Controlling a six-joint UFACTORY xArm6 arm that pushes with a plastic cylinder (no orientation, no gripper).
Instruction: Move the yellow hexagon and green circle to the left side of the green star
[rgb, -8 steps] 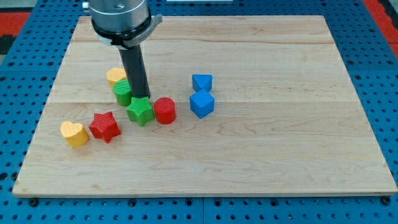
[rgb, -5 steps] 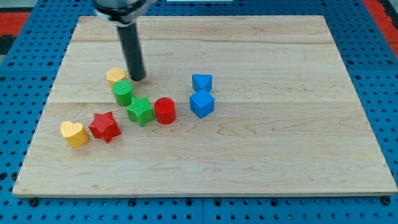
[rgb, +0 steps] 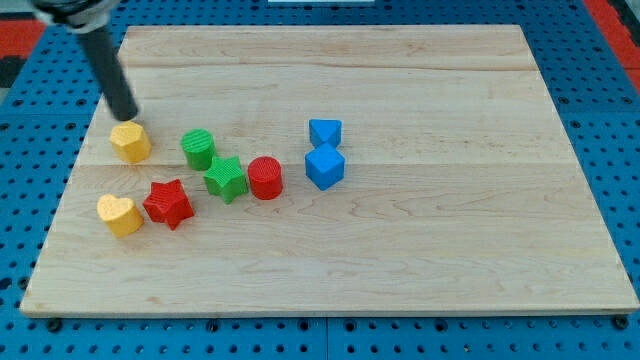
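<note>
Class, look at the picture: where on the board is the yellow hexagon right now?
The yellow hexagon sits near the view's left edge of the board, just below my tip, left of the green circle and above the yellow heart.

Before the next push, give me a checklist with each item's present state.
1. My tip in view: ok, just above the yellow hexagon.
2. Yellow hexagon left of the green star: ok.
3. Green circle left of the green star: not ok, only up-left, close by it.
4. Tip touching the hexagon: cannot tell.
5. Red star and yellow heart clear of the tip: ok.
</note>
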